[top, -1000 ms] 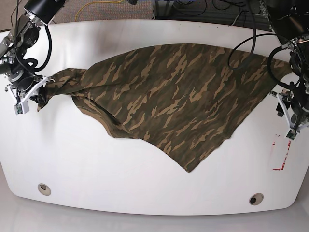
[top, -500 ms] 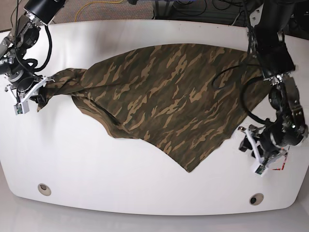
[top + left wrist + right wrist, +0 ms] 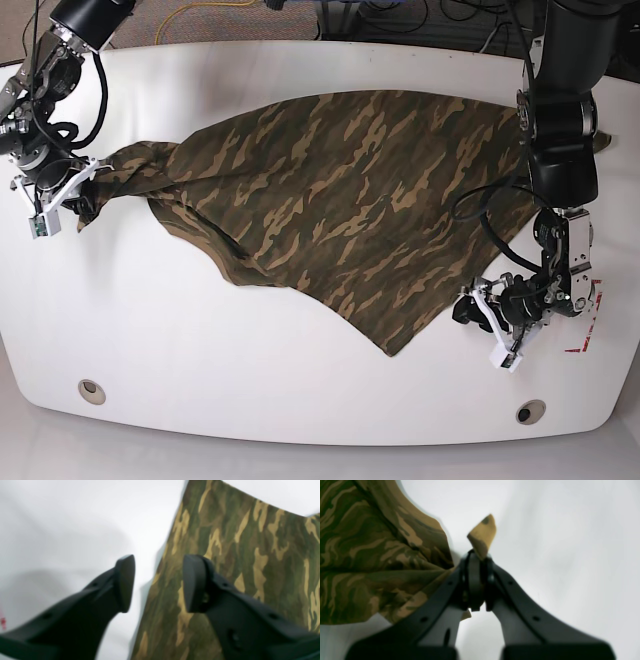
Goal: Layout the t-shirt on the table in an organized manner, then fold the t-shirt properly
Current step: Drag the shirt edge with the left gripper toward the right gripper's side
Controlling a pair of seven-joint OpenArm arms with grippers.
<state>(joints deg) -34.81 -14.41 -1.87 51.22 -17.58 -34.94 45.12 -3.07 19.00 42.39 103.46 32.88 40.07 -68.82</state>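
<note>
The camouflage t-shirt (image 3: 350, 210) lies spread over the middle of the white table (image 3: 200, 340), one point reaching toward the front edge. Its left end is bunched and twisted into my right gripper (image 3: 82, 195). The right wrist view shows that gripper (image 3: 477, 580) shut on a fold of the t-shirt (image 3: 382, 555), a tan corner poking out past the tips. My left gripper (image 3: 466, 310) hovers at the shirt's lower right edge. In the left wrist view it (image 3: 158, 582) stands open, the t-shirt (image 3: 237, 542) hem running under the gap above the table (image 3: 62, 517).
Two round grommet holes (image 3: 91, 390) (image 3: 531, 411) sit near the front edge. A red-and-white tape mark (image 3: 580, 348) lies just right of my left gripper. Cables (image 3: 400, 15) trail on the floor beyond the table's far edge.
My left arm swung from the table's right edge down and inward to the shirt's lower right hem, and its jaws opened wider. The right arm and the bunched cloth stayed put.
</note>
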